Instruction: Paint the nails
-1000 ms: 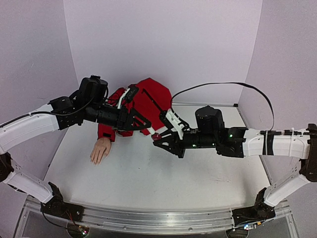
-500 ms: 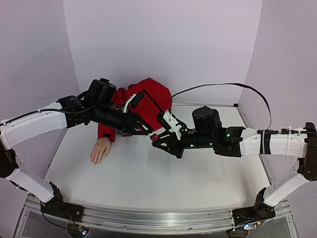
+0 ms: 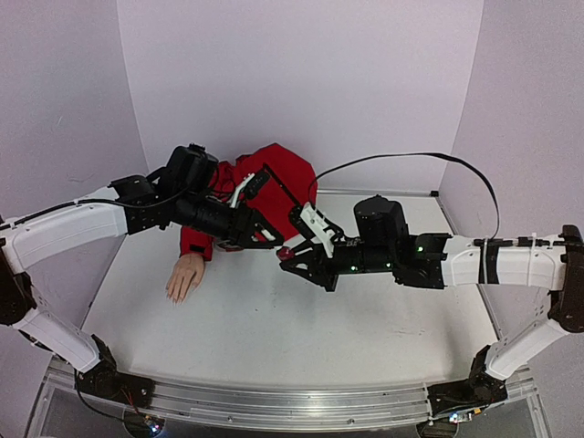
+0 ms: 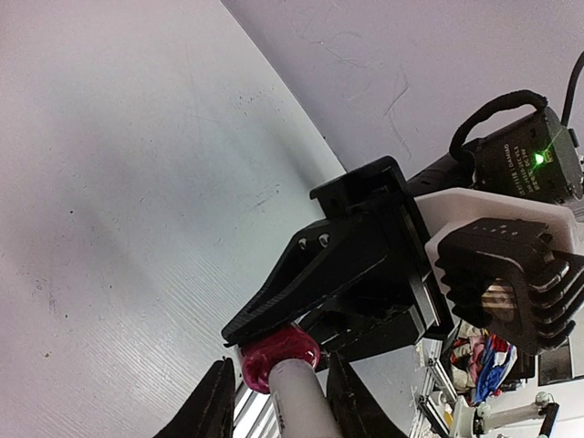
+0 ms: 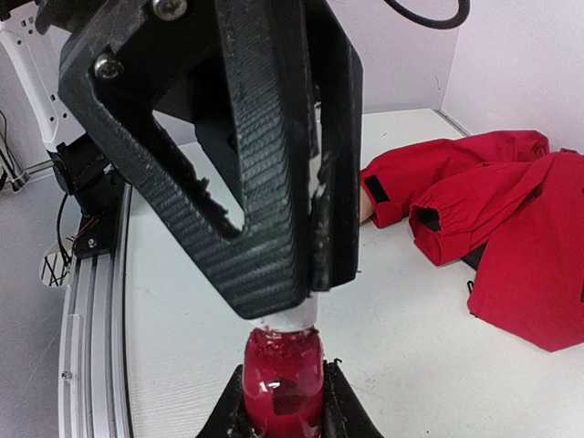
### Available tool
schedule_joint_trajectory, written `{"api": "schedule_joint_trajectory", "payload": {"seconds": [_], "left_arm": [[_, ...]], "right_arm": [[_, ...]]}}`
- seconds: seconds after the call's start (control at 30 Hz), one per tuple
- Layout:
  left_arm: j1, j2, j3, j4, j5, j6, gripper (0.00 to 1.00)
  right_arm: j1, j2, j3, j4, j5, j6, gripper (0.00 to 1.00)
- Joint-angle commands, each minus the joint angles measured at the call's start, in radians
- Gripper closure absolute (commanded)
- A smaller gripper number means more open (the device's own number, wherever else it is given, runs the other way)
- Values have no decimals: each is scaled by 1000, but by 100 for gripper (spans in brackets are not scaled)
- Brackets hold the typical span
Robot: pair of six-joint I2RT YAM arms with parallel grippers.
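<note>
A small pink-red polish bottle (image 5: 283, 383) is held tilted in my right gripper (image 5: 285, 374), which is shut on it above the table's middle. My left gripper (image 4: 278, 367) reaches in from the left and is closed on the bottle's white cap (image 4: 294, 401); its black fingers (image 5: 246, 182) cover most of the cap (image 5: 294, 319). In the top view the two grippers (image 3: 271, 243) (image 3: 288, 253) meet at the bottle (image 3: 286, 250). The beige mannequin hand (image 3: 185, 276) lies palm down at the left, apart from both grippers. Its nails are too small to make out.
A red jacket (image 3: 265, 187) is bunched at the back behind the left arm, its sleeve running down to the hand; it also shows at the right in the right wrist view (image 5: 511, 228). A black cable (image 3: 411, 157) arcs over the right arm.
My left arm has shifted slightly right, its gripper still at the bottle's white cap. The right gripper has shifted slightly left, still holding the bottle.
</note>
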Motion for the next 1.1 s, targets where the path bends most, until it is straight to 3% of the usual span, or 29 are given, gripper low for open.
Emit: {"api": "schedule_joint_trajectory", "payload": {"seconds": [0.0, 0.37, 1.07], "left_arm": [[-9, 5, 60, 12, 16, 21, 66], [-9, -12, 55, 12, -24, 26, 87], [-6, -49, 49, -11, -95, 27, 100]], "right_arm": [[-4, 0, 50, 36, -25, 4, 100], [-4, -2, 40, 33, -10, -5, 100], [-4, -12, 7, 25, 8, -19, 100]]}}
